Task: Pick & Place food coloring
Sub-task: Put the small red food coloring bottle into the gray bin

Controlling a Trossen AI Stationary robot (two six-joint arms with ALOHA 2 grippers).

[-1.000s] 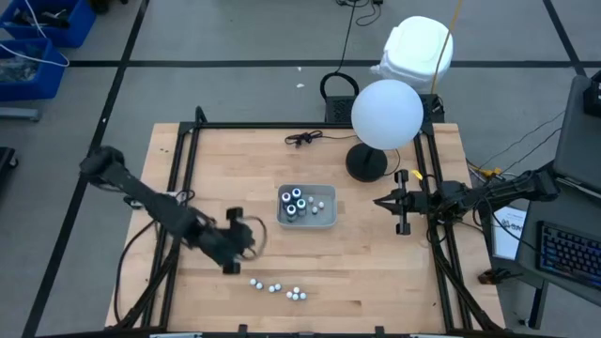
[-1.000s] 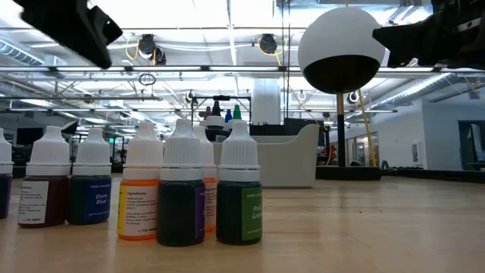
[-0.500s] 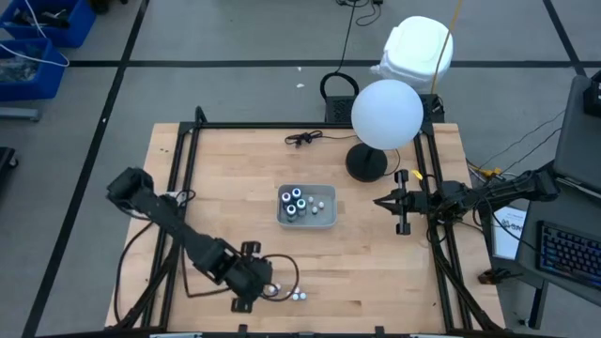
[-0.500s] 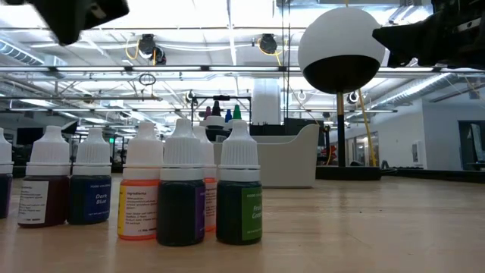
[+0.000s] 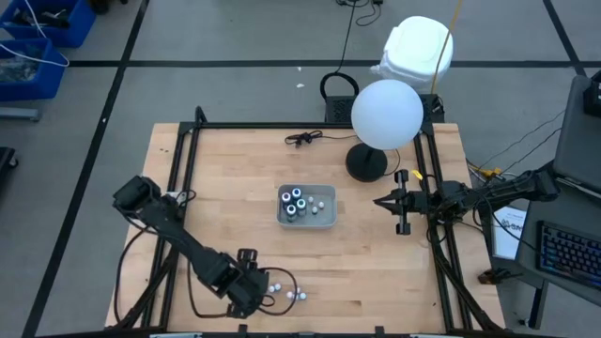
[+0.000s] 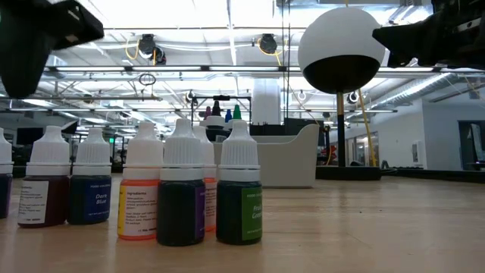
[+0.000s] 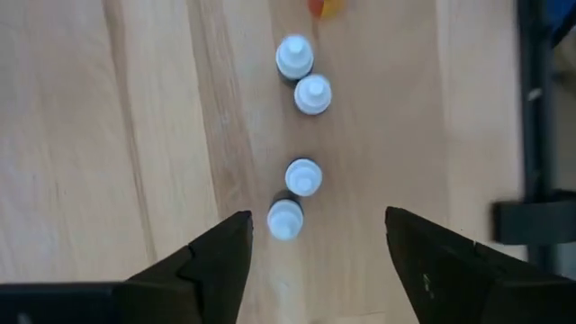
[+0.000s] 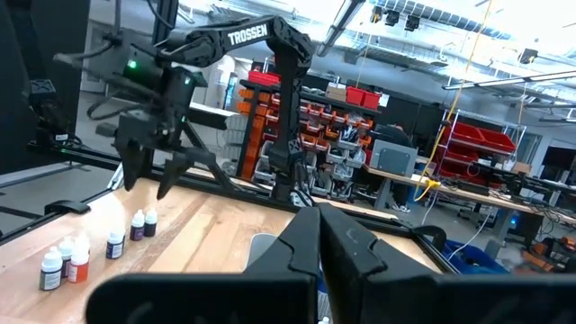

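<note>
White-capped food coloring bottles stand just beside the left gripper in the high view. Low view: bottles upright on the table. Left wrist view: fingers spread, empty, above four bottles. Right wrist view: right gripper clenched, empty, well apart.

Wooden tabletop, grey tray near the middle, black lamp base behind it, black cable, small food coloring bottles near front edge
</note>
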